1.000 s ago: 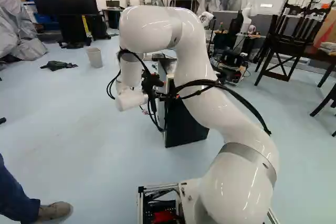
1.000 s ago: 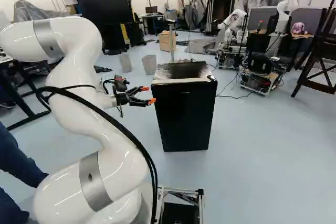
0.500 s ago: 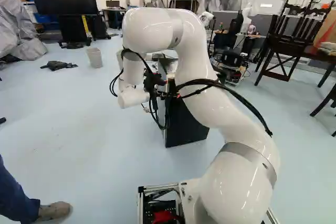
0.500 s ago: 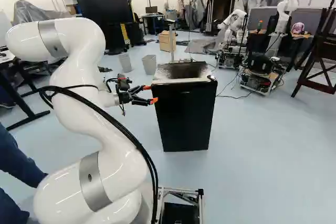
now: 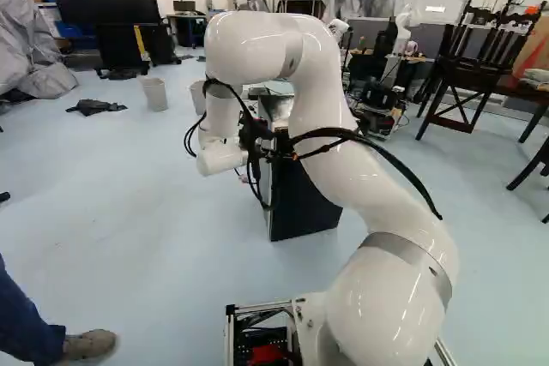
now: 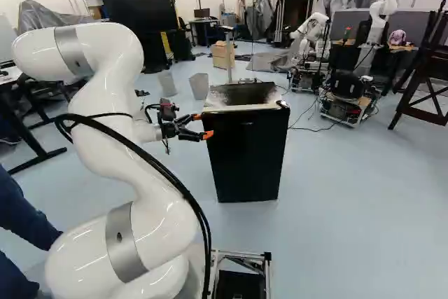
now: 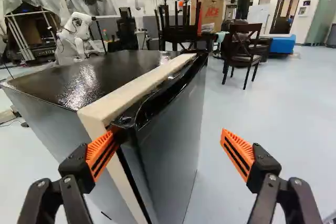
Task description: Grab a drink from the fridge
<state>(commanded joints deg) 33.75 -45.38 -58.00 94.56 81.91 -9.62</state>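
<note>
The fridge [image 6: 246,159] was glossy black, its top speckled with white glare, a cream strip [image 7: 136,85] running beside the dark door. The arm [image 6: 105,124] was shiny white with grey bands [image 6: 126,243] and black cables [image 6: 183,190]; its gripper [image 6: 202,125] was black, with black-striped orange pads [image 7: 237,153]. The floor [image 6: 336,173] was pale blue, the bins [image 6: 199,86] on the far left light grey, the far-left screen [image 6: 140,12] black
</note>
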